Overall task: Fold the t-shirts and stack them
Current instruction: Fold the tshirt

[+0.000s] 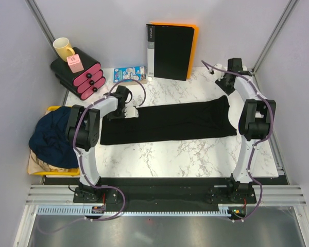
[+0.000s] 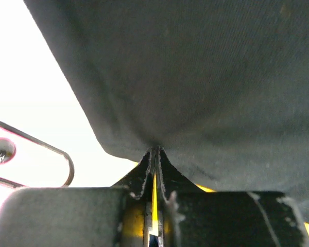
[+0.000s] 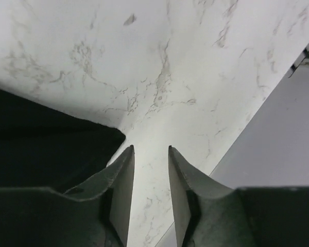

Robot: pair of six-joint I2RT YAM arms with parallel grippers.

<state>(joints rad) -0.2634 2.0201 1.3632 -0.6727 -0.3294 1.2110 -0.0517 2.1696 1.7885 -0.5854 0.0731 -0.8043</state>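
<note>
Across the middle of the white marble-patterned table (image 1: 185, 154), the black cloth t-shirt (image 1: 167, 123) lies folded into a long band running from the left side toward the right edge. The left gripper (image 2: 155, 154) is closed, pinching the band's left end. The right gripper (image 3: 150, 149) stands partly apart, holding nothing, over bare marble near the far right corner, just beside the band's right end. At the left edge, the dark navy t-shirt (image 1: 51, 134) is heaped over what appears to be the tan t-shirt (image 1: 38, 163).
</note>
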